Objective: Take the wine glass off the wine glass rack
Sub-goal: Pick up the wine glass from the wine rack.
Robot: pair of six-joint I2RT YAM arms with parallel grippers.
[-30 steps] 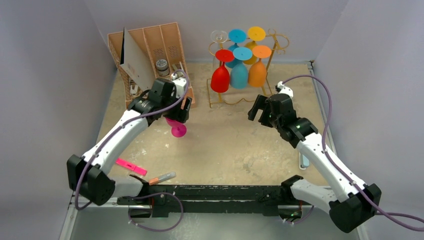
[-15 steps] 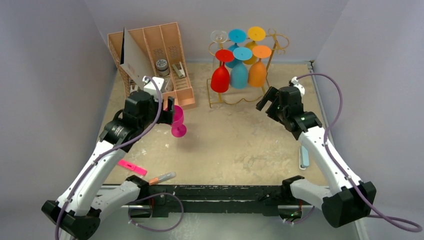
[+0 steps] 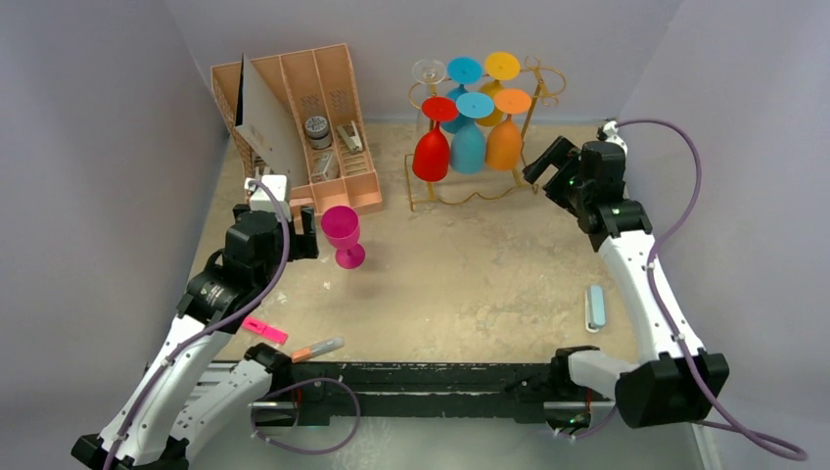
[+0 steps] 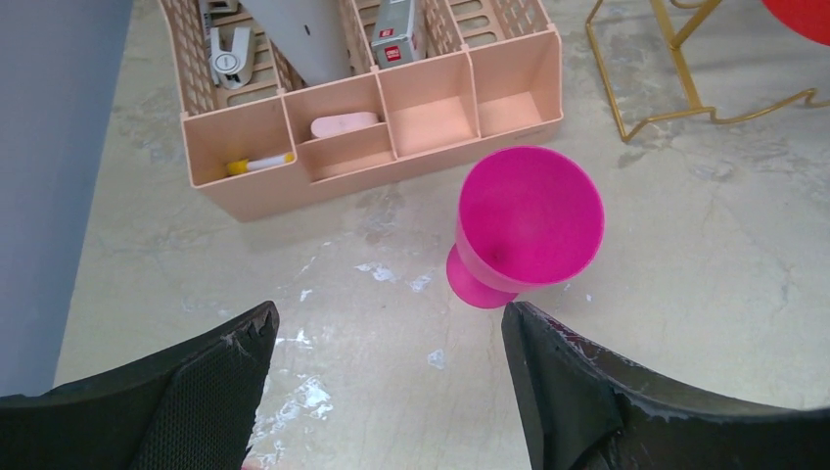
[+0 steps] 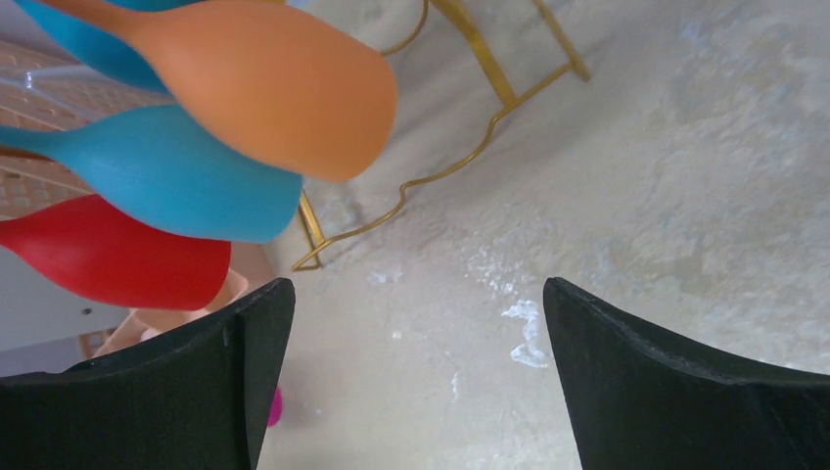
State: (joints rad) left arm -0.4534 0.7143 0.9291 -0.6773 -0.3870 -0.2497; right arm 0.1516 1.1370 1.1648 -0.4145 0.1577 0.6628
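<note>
Both apart, the left tool (image 4: 387, 323) is hovering by the standing pink wine glass (image 4: 529, 215), while the right tool (image 5: 416, 292) is facing the orange wine glass (image 5: 274, 83) on the wine glass rack (image 4: 675, 54), probably to grab next.

The beige table (image 3: 460, 284) bears a magenta wine glass (image 3: 343, 235), gold rack (image 3: 458, 199), tan organiser (image 3: 338, 186).

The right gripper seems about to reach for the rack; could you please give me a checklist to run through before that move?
1. Right gripper open: ok.
2. Orange glass hanging on rack, nearest that gripper: ok.
3. Nothing between gripper and orange glass: ok.
4. Orange glass clear of the blue glass beside it: cannot tell.
5. Pink glass upright on table: ok.
6. Left gripper open, apart from pink glass: ok.
</note>
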